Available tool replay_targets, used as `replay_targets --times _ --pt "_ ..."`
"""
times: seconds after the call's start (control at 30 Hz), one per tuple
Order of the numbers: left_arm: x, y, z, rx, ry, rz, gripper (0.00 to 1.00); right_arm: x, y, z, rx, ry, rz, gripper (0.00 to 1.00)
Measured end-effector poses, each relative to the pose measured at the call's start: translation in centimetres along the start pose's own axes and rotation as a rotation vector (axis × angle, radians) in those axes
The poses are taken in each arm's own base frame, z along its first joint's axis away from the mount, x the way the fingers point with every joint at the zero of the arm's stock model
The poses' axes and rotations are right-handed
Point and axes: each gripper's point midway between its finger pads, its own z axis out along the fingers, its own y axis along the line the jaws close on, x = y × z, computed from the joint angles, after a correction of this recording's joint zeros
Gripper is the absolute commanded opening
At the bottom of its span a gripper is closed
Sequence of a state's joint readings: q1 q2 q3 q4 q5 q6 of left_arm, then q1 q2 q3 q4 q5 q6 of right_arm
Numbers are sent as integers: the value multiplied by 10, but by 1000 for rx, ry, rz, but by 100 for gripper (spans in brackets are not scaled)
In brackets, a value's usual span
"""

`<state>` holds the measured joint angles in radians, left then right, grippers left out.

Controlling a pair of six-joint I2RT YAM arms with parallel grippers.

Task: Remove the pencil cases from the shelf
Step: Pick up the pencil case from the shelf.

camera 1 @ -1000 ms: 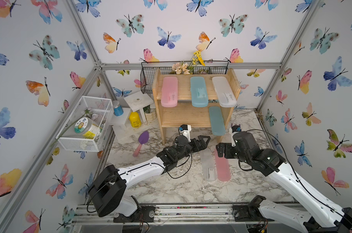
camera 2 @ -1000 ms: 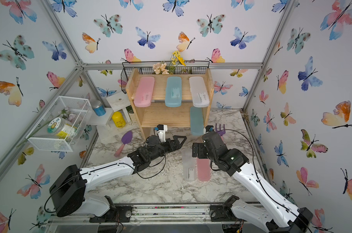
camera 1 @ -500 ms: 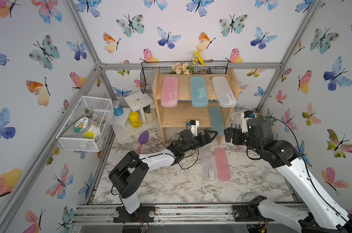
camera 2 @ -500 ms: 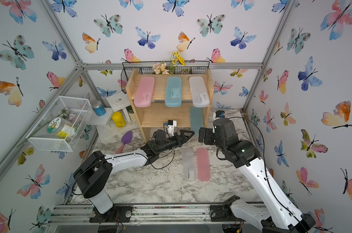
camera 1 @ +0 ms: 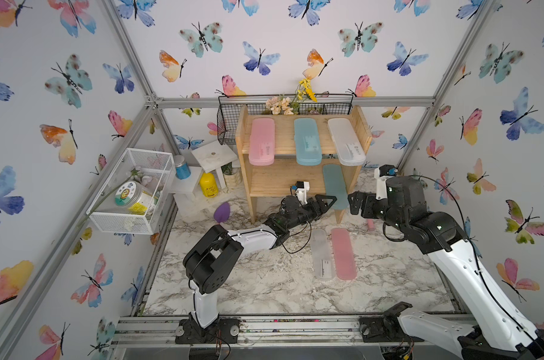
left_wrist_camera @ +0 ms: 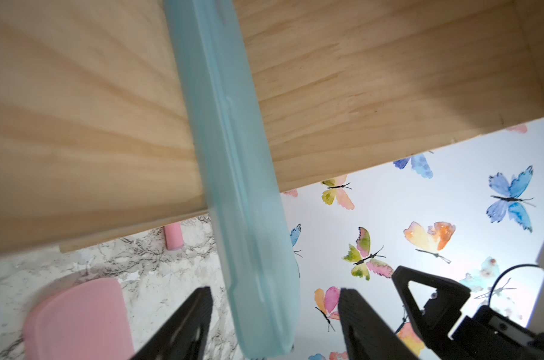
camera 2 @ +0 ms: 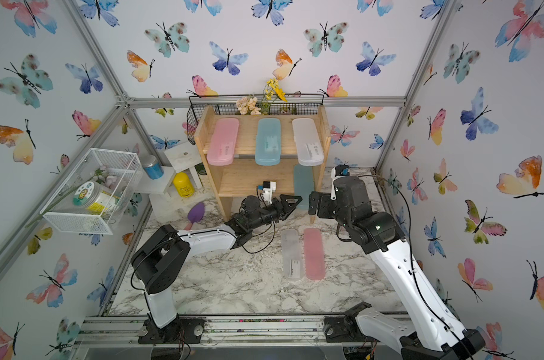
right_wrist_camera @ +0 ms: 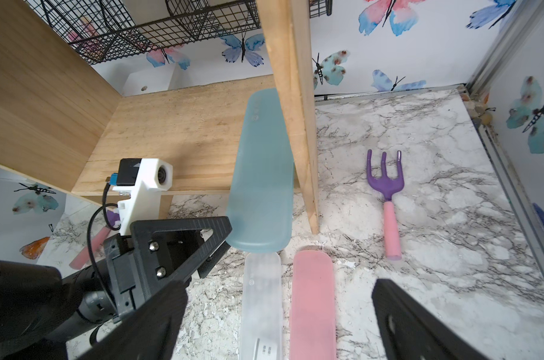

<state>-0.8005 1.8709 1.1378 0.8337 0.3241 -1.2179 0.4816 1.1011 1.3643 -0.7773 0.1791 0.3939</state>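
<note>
Nearest the robot, two pencil cases lie flat on the marble bench [camera 1: 264,290], side by side and parallel: a frosted clear case [camera 1: 321,254] and a pink case [camera 1: 344,253], just beside each other.

Beyond them, the left hand [camera 1: 330,201] reaches the overhanging front end of the lower teal case [camera 1: 334,190]. In the left wrist view its fingers [left_wrist_camera: 183,324] stand on either side of that end with gaps visible on both sides; the hand is apart and grips nothing. The right hand [camera 1: 356,202] hangs just right of the same case end, its fingers spread wide and empty, as the right wrist view shows.

The lower teal case rests on the bottom tier of the shelf [camera 1: 252,174], against the right side panel, with its front end projecting past the tier edge.

A purple fork [right_wrist_camera: 386,187] with a pink handle lies on the bench to the right of the shelf.

On the top tier, three cases lie in a row, all overhanging the front edge: an upper pink case [camera 1: 261,141] at left, an upper teal case [camera 1: 307,141] at centre and an upper clear case [camera 1: 346,141] at right.
</note>
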Motion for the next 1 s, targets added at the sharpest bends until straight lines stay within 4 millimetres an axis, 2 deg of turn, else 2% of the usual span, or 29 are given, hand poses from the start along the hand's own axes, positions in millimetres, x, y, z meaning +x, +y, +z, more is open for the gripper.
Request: replay_targets --times 0.3,0.4,0.57,0.67,0.8,1.0 --pt "4 6 3 -4 24 -32 28 1 -1 6 -2 18 -10 99" --pt "5 8 4 -7 26 -39 17 2 0 10 -4 29 -15 99" --pt "5 8 2 5 23 -39 16 3 1 11 -10 35 -18 99" --pt "9 11 -6 8 21 -20 15 5 5 11 -33 42 -26 99" --pt "16 13 -37 -28 12 45 13 9 20 12 -120 61 -32 99" --pt "27 19 -107 -128 -47 153 11 28 49 26 -286 135 -28 99"
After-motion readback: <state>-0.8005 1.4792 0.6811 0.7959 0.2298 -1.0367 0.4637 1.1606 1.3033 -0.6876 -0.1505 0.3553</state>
